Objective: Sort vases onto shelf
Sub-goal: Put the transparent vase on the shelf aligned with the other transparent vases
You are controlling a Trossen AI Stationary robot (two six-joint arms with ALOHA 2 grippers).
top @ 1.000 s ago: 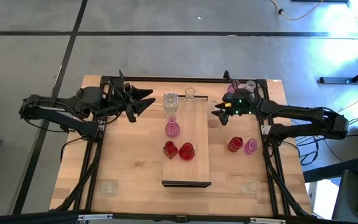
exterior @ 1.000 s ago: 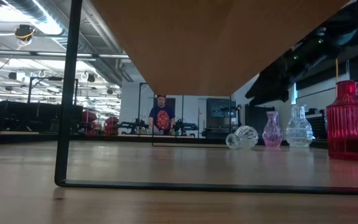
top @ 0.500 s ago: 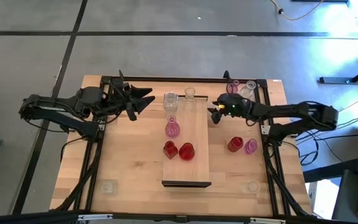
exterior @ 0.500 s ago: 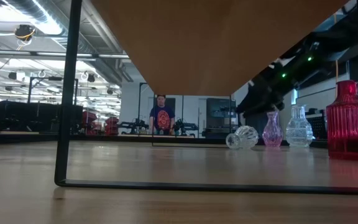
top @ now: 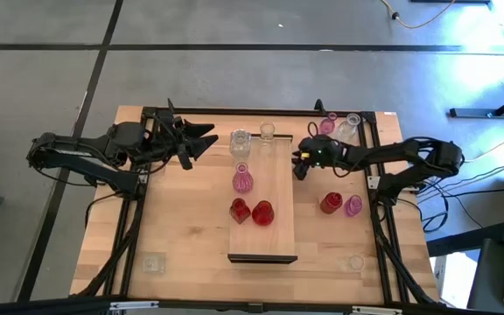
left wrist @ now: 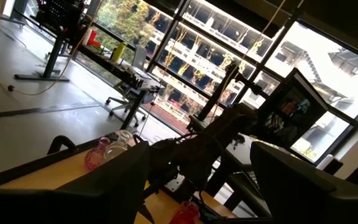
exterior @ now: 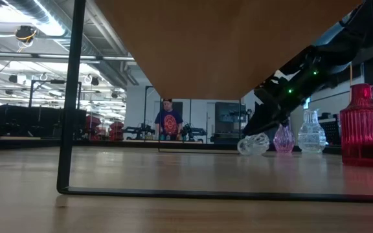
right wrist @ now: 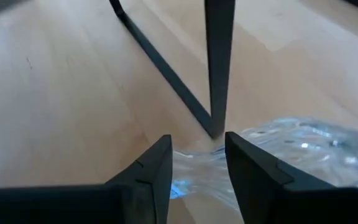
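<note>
The shelf [top: 263,206] is a long light-wood board on black legs; clear vases [top: 240,140], a pink vase [top: 243,181] and two red vases [top: 262,213] stand on it. A clear vase [exterior: 254,144] lies on its side on the table by the shelf's far right leg. My right gripper [top: 300,164] is down at it, shut on it. My left gripper [top: 201,140] hangs open above the table's far left, holding nothing. A red vase [top: 331,203] and a pink one [top: 353,206] stand on the table to the right. My right gripper pinches the clear vase's narrow neck [right wrist: 194,163] between its two fingers [right wrist: 157,168]. The fingers slant down from the table's right side and lie across the vase. The vase lies on its side, its round body [right wrist: 303,146] on the table.
The shelf's black leg [right wrist: 219,62] and foot bar [right wrist: 160,62] stand just beyond the held vase. A pink vase [top: 327,125] and a clear one [top: 350,125] stand at the far right corner. Small clear squat vases [top: 151,262] [top: 354,262] sit near the front corners.
My right gripper has sunk toward the table and gone left toward the shelf's far right leg, tipping further down, until its fingers reach the lying clear vase. The vase stays on its side where it lay.
</note>
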